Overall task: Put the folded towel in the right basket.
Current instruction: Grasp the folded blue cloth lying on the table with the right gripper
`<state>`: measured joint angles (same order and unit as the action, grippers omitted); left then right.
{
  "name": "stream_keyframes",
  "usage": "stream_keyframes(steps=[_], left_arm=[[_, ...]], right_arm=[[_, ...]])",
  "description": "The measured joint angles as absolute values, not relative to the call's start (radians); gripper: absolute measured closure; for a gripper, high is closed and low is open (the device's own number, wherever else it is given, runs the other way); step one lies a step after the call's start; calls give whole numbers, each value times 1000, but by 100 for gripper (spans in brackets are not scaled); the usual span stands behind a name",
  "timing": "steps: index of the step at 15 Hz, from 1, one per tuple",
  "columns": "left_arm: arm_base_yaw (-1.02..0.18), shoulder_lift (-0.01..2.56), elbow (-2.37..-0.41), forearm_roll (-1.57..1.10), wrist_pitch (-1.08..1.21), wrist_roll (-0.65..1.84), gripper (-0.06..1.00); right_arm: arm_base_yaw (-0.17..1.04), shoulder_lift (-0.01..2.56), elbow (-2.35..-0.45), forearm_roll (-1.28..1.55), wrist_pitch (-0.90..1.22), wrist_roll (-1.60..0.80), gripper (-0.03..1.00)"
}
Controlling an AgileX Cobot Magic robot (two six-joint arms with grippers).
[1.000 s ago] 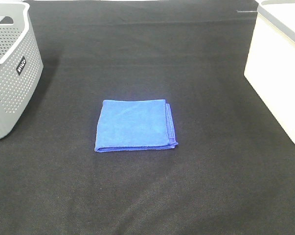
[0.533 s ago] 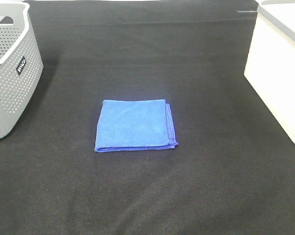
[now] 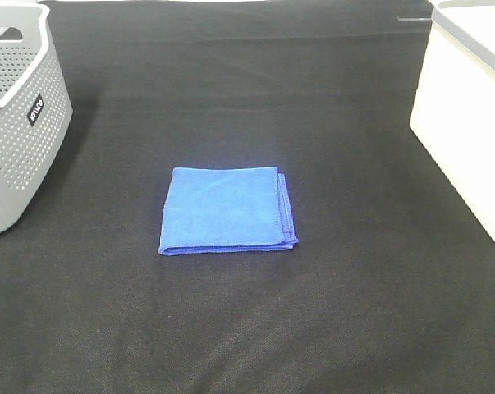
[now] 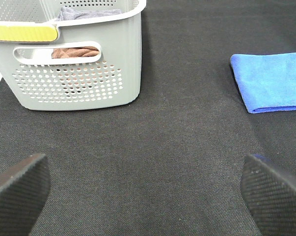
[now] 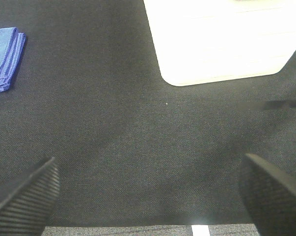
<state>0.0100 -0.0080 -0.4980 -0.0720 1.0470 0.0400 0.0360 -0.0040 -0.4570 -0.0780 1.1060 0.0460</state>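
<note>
In the middle of the table [image 3: 337, 328], a touch left of centre, sits the folded towel [image 3: 226, 210], lying flat and square. It's well apart from both baskets: the grey perforated basket [image 3: 21, 131] on the far left and the white right basket [image 3: 469, 115] on the far right. My left hand [image 4: 147, 194] and right hand [image 5: 148, 194] are both spread wide with nothing held, hanging over bare table, and neither is close to the towel. My read is that it's microfibre-ish, so light, soft and floppy. No way to break it, but it'll droop and probably come unfolded if I nip just one layer. The stacked loose edges are on its right side, facing the right basket. So I'd go in there with the right hand, press down a bit and pinch through all the layers at once.
</note>
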Motion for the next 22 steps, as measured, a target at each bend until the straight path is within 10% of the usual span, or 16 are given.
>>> stream_keyframes(steps=[18,22], left_arm=[[-8,-8,-498,-72,1047,40,-3],[-8,-8,-498,-72,1047,40,-3]], right_arm=[[36,21,-461,-84,1104,45,0],[36,676,-874,30,1166,43,1]])
